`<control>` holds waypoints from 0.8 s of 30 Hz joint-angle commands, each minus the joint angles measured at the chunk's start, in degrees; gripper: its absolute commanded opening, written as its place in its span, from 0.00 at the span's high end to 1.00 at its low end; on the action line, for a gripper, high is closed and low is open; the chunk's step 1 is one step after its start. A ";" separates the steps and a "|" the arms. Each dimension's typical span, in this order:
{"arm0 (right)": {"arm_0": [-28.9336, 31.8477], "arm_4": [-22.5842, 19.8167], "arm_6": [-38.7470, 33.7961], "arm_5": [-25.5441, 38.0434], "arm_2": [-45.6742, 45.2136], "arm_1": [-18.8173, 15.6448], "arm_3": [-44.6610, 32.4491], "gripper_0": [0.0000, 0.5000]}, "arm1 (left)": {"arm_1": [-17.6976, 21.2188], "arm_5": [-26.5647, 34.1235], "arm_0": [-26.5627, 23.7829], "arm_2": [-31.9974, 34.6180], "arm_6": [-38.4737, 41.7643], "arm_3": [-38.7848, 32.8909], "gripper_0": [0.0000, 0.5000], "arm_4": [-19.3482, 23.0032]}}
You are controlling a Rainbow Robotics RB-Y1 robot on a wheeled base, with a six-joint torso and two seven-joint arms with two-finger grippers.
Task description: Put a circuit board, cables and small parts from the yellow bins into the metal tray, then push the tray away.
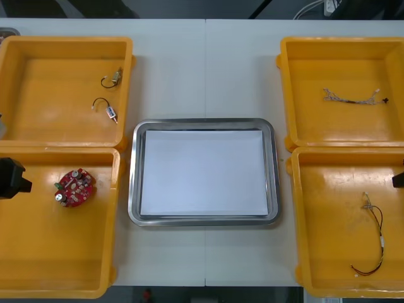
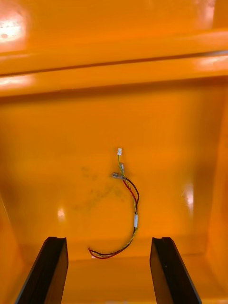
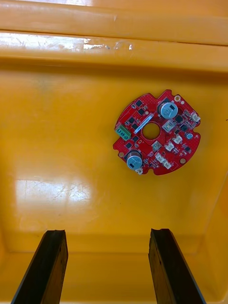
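Metal tray [image 1: 203, 122] sits at the middle of the light table [image 1: 205, 63], its shiny rim framing a white inside [image 1: 203, 172] with nothing lying in it. Left of the metal tray, the near left bin [image 1: 38, 252] holds the round red circuit board [image 1: 74, 187], which lies flat on the bin floor close to the wall facing the tray. The left gripper [image 3: 108, 232] hangs over that bin on the side away from the tray, its black fingers [image 3: 47, 266] spread apart and gripping nothing, the circuit board [image 3: 156, 133] ahead of the fingertips and clear of them. Beyond it, the far left bin [image 1: 50, 113] holds two small metal motors [image 1: 113, 77], each with a short black cable [image 1: 106, 108], just beside each other near the wall closest to the tray. Right of the tray, the near right bin [image 1: 328, 240] holds a red and yellow cable [image 1: 375, 243] lying in a loose curve. The right gripper [image 2: 109, 240] hangs over this bin, fingers [image 2: 171, 270] likewise wide apart and empty, with the red and yellow cable [image 2: 126, 213] lying on the bin floor well below the fingertips. A pale twisted cable [image 1: 350, 98] lies stretched out in the far right bin [image 1: 341, 63], well apart from the tray.
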 commanded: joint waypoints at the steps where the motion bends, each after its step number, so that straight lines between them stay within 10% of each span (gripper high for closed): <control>1: 4.85 -0.20 -0.22 -1.90 -3.19 -0.51 -1.13 0.00 | -0.71 -1.29 0.76 -0.07 -0.41 -0.67 0.00 -0.23; 24: 23.22 6.48 4.18 -30.82 3.84 0.11 -2.88 0.00 | -0.71 -16.23 0.93 -11.58 -2.34 8.20 0.00 -1.72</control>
